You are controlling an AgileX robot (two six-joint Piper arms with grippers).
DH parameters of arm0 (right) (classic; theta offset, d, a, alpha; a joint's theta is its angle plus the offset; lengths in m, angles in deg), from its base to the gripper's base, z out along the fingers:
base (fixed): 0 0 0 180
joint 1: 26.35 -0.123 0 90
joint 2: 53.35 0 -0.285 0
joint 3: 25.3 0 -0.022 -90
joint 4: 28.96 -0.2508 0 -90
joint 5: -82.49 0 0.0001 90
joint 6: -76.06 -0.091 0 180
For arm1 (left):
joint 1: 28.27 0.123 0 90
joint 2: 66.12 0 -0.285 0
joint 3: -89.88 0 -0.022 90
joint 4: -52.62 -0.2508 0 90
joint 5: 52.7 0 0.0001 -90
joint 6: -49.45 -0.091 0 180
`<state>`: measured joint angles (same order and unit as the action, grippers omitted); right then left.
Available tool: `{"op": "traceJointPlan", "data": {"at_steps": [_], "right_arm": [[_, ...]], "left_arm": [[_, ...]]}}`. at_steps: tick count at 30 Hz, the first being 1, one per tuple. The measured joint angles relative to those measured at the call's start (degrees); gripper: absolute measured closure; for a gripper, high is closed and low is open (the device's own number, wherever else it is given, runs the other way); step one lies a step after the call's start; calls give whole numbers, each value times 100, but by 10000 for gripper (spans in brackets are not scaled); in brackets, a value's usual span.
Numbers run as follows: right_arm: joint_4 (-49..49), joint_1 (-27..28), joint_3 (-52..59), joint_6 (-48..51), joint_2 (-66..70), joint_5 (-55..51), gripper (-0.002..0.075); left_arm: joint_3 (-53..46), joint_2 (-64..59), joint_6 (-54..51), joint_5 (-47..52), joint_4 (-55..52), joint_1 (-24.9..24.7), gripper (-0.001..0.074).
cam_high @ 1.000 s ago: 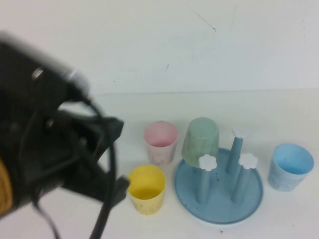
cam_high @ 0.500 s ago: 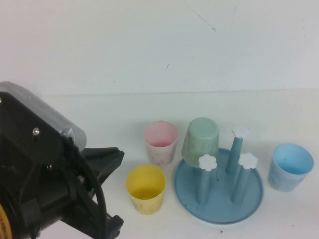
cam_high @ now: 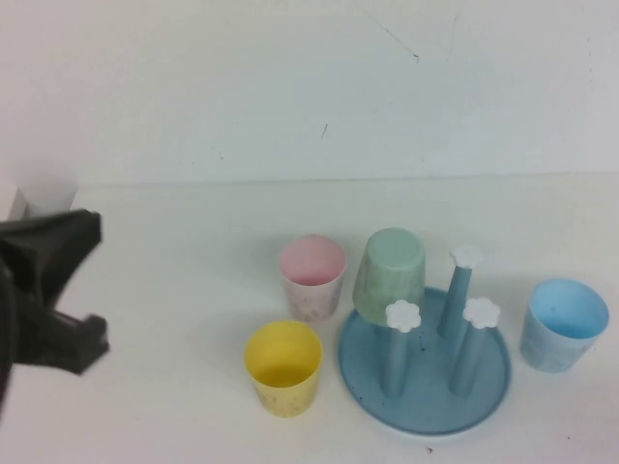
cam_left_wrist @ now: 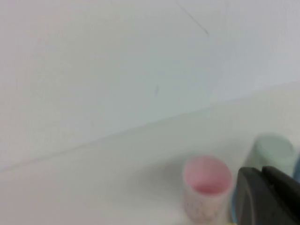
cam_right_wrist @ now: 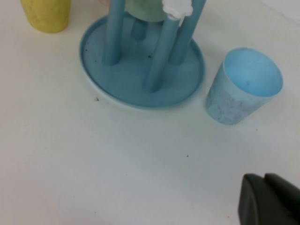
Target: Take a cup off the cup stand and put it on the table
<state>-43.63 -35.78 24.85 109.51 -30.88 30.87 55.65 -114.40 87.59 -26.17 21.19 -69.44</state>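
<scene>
Four cups are present: one light blue cup (cam_high: 564,324), one yellow cup (cam_high: 282,366), one pink cup (cam_high: 312,276) and one mint green cup (cam_high: 390,274). One cup stand (cam_high: 424,372) carries the green cup inverted on a peg; three white flower-shaped caps show on its other pegs. No writing is legible.

The light blue cup is tapered, faintly speckled, upright, mouth up, on the tabletop (cam_high: 174,290) just right of the stand, not touching it.

The left hand (cam_high: 53,295) sits at the far left edge, well apart from the cups, fingers closed and empty. The right hand (cam_right_wrist: 269,201) is near the blue cup; its fingers are closed and empty.
</scene>
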Motion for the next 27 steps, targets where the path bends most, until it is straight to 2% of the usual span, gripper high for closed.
{"op": "traceJointPlan", "data": {"at_steps": [5,8,12,15,20,24,27], "right_arm": [[-24,0,0,0,0,-49,727],[-24,0,0,0,0,-49,727],[-34,0,0,0,0,-49,727],[-46,0,0,0,0,-49,727],[-69,0,0,0,0,-127,727],[-81,0,0,0,0,-164,727],[-91,0,0,0,0,-172,727]], "left_arm": [[0,123,9,-834,157,802,736],[-182,136,13,-1480,523,1532,736],[-1010,222,23,-2836,820,2526,736],[-1976,520,23,-3735,631,3003,736],[-3378,1425,35,-4445,7,3418,736],[-4266,2516,35,-4046,-96,3479,736],[-4434,3500,135,-3411,-109,3488,736]]}}
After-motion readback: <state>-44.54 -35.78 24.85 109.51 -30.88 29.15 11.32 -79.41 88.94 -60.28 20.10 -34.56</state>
